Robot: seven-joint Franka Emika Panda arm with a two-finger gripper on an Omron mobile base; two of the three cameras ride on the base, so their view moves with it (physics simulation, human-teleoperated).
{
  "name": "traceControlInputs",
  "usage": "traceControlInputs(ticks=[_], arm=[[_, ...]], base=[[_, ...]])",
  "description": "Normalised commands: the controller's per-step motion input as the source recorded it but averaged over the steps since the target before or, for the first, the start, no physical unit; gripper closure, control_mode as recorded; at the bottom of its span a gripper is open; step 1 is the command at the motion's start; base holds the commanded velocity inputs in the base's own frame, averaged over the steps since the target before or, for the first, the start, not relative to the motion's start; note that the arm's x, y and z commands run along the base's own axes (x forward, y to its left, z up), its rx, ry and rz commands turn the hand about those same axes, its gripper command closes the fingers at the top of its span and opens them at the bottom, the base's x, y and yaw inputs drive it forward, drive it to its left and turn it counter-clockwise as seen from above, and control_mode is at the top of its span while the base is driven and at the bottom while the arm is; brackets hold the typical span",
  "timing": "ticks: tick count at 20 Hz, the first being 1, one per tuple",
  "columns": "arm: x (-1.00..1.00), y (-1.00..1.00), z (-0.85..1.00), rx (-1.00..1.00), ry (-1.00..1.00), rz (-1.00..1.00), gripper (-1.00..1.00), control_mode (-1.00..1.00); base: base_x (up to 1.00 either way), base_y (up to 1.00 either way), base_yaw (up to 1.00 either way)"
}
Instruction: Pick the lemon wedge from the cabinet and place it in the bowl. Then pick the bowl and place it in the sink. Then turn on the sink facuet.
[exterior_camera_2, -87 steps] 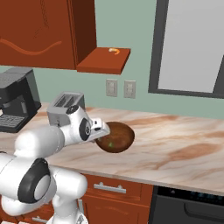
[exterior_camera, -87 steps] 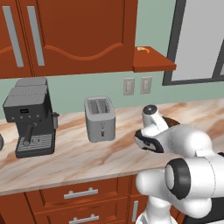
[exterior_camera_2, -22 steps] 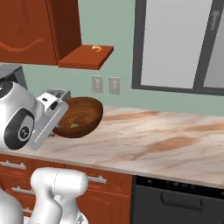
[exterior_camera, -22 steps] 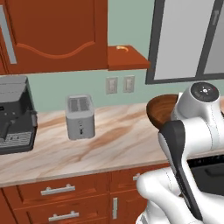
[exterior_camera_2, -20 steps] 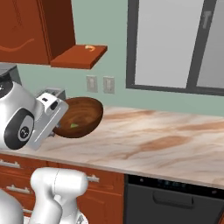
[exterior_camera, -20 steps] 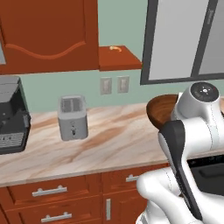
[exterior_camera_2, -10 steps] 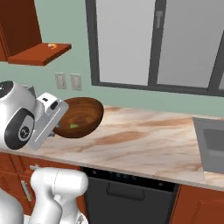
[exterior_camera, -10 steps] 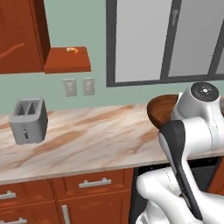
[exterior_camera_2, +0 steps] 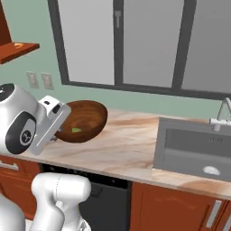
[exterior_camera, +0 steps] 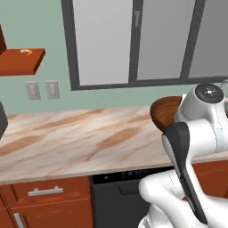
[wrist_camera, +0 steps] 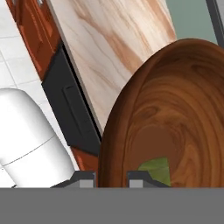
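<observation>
Off to the right of your gripper [wrist_camera: 111, 175], clamped on the wooden bowl's [exterior_camera_2: 83, 121] rim with the lemon wedge [exterior_camera_2: 76, 130] inside, lies the sink [exterior_camera_2: 194, 146], well apart across the counter [exterior_camera_2: 126, 149].

The white arm is folded close above the base, its big rounded joints seen at about four o'clock in the left base view and at nine o'clock in the right base view. The wrist is turned sideways and the hand is pointed toward three o'clock in the right base view. The gripper [wrist_camera: 111, 178] is clamped over the rim of the bowl [wrist_camera: 175, 113], one finger [wrist_camera: 85, 179] outside the wall and one inside.
</observation>
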Motion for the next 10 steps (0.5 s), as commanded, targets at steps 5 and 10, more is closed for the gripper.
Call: traceControlInputs(ticks=[5,10], arm=[[0.00,0.00,0.00,0.00,0.00,0.00,1.00,1.00],[0.00,0.00,0.00,0.00,0.00,0.00,1.00,1.00]], base=[[-0.07,-0.74,0.08],[-0.10,-0.77,0.10]])
